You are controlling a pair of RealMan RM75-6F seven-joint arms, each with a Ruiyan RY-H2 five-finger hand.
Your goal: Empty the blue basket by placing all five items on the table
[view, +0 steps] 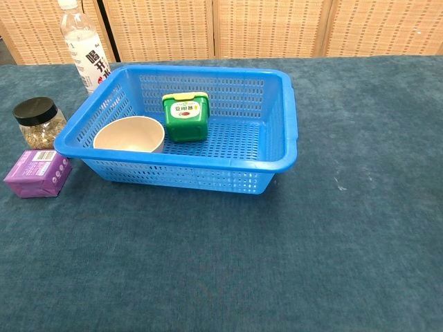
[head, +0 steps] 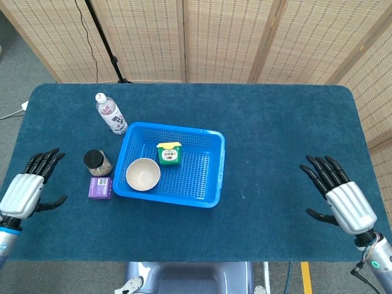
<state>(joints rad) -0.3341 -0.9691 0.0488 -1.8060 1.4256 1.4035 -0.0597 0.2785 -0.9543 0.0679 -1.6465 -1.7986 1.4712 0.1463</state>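
Observation:
The blue basket (head: pixel 211 168) (view: pixel 280 117) sits left of the table's middle and holds a cream bowl (head: pixel 143 174) (view: pixel 129 135) and a green box (head: pixel 169 153) (view: pixel 185 117). Outside it on the cloth lie a purple box (head: pixel 100 187) (view: pixel 37 173), a black-lidded jar (head: pixel 97 163) (view: pixel 38 123) and a water bottle (head: pixel 110 113) (view: pixel 84 47). My left hand (head: pixel 26 192) is open at the table's left edge, well left of the purple box. My right hand (head: pixel 340 195) is open at the far right, holding nothing. Neither hand shows in the chest view.
Dark blue cloth covers the table (head: pixel 282 135). Woven folding screens (head: pixel 226 37) stand behind it, with a black stand leg (head: pixel 104 40) at the back left. Bare cloth stretches between the basket and my right hand.

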